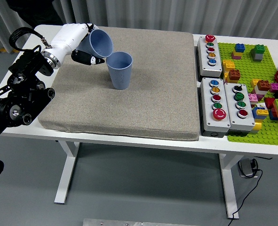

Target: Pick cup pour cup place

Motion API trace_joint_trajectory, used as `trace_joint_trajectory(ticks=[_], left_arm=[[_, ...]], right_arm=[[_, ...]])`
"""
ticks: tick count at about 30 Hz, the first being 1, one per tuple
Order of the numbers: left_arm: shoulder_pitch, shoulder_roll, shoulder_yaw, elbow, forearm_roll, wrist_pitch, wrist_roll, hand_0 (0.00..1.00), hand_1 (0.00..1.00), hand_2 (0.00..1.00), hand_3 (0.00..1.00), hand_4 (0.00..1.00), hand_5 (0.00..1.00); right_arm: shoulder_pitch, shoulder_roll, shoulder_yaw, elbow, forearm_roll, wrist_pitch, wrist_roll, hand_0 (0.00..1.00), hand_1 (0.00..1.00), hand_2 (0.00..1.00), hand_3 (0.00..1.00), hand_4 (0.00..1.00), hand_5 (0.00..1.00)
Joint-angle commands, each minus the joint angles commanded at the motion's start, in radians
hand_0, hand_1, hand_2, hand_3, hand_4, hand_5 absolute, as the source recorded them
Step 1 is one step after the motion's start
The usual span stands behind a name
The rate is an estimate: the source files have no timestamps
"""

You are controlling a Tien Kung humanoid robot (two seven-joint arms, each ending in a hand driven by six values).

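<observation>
A blue cup (119, 70) stands upright on the grey mat (143, 103), left of its middle. My left hand (84, 47) is shut on a second blue cup (100, 43) and holds it in the air just left of and above the standing cup. The held cup is tipped over to the right, its mouth facing the standing cup's rim and its lip close above that rim. The black left arm (16, 99) comes in from the left edge. No right arm shows.
Three grey button boxes (210, 49) (215, 105) (241, 107) stand right of the mat. A green baseplate (251, 66) with many loose coloured bricks covers the table's right end. White table edge (129, 141) runs along the front.
</observation>
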Motion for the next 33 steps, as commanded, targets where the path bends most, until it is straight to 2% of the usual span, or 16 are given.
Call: trace_joint_trajectory(ticks=[21,33], left_arm=[[-0.041,-0.001,0.047,0.012,0.128,0.003,0.011,0.441,0.513,0.538,0.545,0.841,0.029],[-0.064,0.004,0.064,0.011,0.159,0.006,0.019,0.446,0.513,0.538,0.544,0.841,0.029]], right_arm=[[-0.004,0.000,-0.003,0.000,0.003,0.000,-0.001,0.701,0.711,0.695,0.649,0.130,0.338],[-0.010,0.000,-0.002,0.001,0.001,0.000,-0.002,0.701,0.711,0.695,0.648,0.129,0.336]])
